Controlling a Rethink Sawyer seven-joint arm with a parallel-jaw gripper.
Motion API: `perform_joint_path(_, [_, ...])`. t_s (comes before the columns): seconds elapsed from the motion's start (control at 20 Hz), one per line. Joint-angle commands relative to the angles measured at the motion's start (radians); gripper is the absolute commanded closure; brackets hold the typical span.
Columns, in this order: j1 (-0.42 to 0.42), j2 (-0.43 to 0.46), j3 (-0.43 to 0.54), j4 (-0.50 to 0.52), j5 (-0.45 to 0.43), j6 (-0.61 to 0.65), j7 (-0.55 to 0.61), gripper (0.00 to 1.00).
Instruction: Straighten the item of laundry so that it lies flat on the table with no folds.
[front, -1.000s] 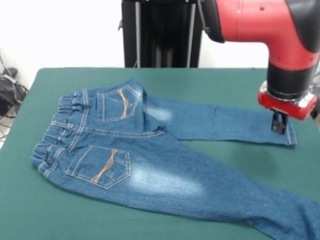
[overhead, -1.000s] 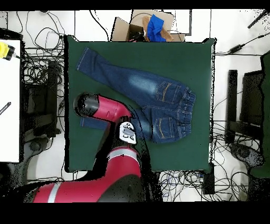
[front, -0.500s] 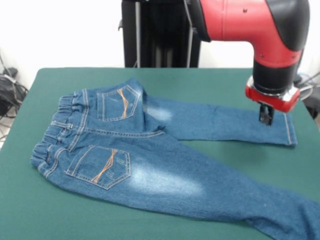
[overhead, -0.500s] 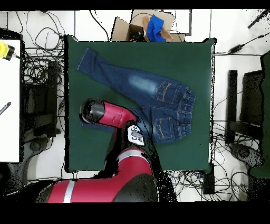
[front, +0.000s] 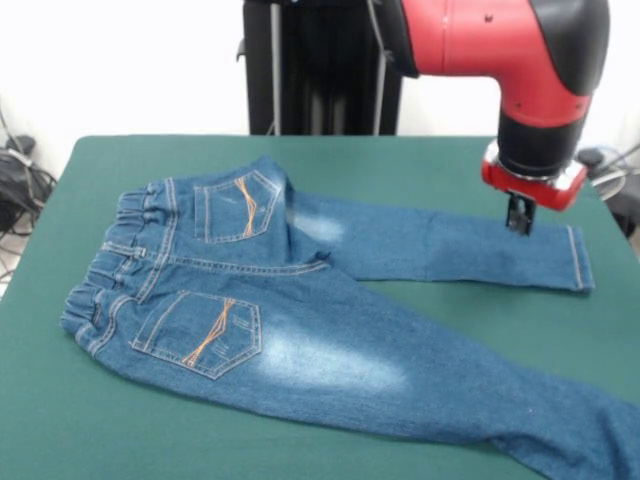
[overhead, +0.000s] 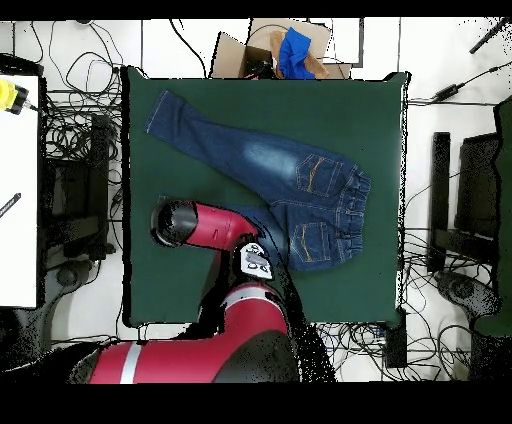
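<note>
The jeans (front: 300, 300) lie spread across the table (front: 420, 160). The gripper (front: 518, 216) hangs at centre right, above the upper leg's cuff end; its open/closed state cannot be determined.

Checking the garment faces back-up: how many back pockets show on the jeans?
2. On the jeans, one back pocket sits on the farther leg's side, the other back pocket on the nearer side, both with orange stitching. None seems hidden.
</note>
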Motion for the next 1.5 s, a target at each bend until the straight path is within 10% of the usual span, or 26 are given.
perform_joint_path(0.05, [-0.022, 0.118, 0.043, -0.040, -0.071, -0.062, 0.023, 1.00])
perform_joint_path(0.7, [0.075, 0.465, -0.106, -0.394, -0.155, -0.131, 0.065, 1.00])
perform_joint_path(1.5, [0.089, 0.370, -0.043, -0.340, -0.110, -0.070, 0.166, 1.00])
